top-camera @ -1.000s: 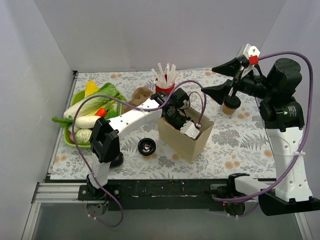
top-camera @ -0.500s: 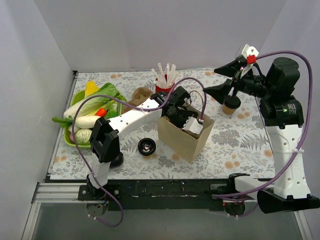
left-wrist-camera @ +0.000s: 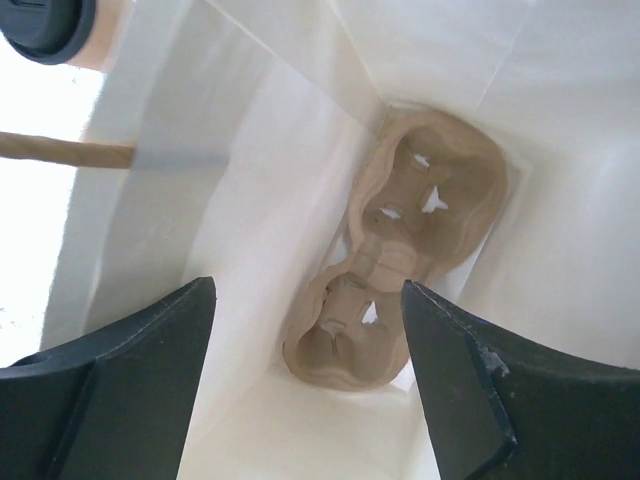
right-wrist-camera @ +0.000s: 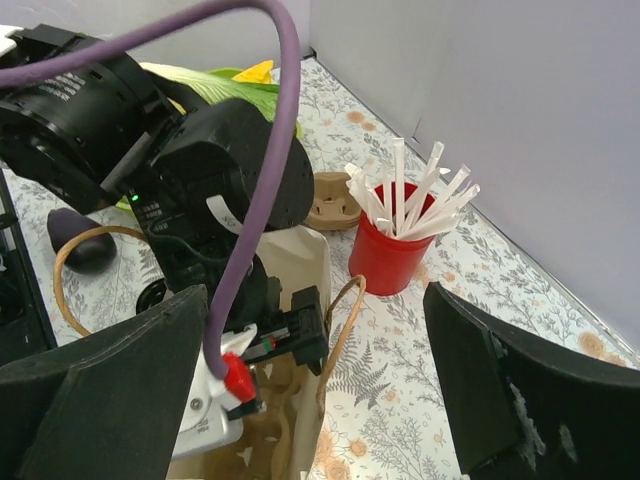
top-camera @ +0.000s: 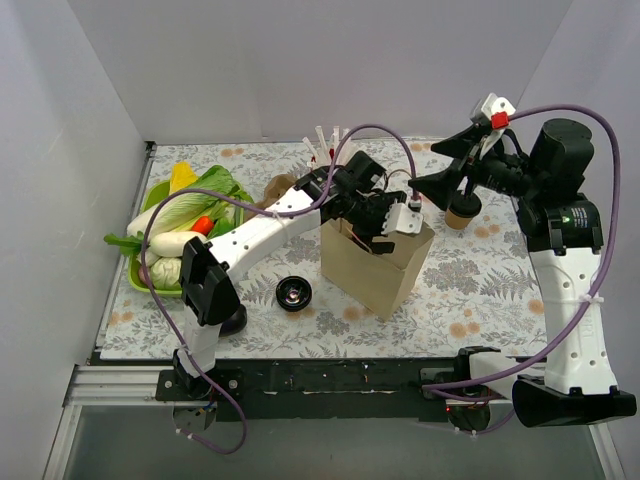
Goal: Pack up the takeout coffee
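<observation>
Flowered cloth covers the table, and both arms reach out over it. The left arm stretches across to the brown paper bag, which stands upright near the middle with its mouth open. The left gripper hangs at that mouth, pointing down inside. Its jaws are spread apart with nothing between them.

The right arm bends in from the right side. The right gripper is held in the air beside the bag's far right corner, jaws wide apart and empty.

A green tray of leafy vegetables sits at the left edge. A moulded-pulp cup carrier lies flat on the bottom of the bag, its wells unfilled. A second carrier rests on the cloth behind the bag, near the red cup of white straws.

The takeout coffee stands upright on the table to the right of the bag, apart from it, below the right gripper and touched by neither arm. A small black round object lies on the cloth left of the bag.
</observation>
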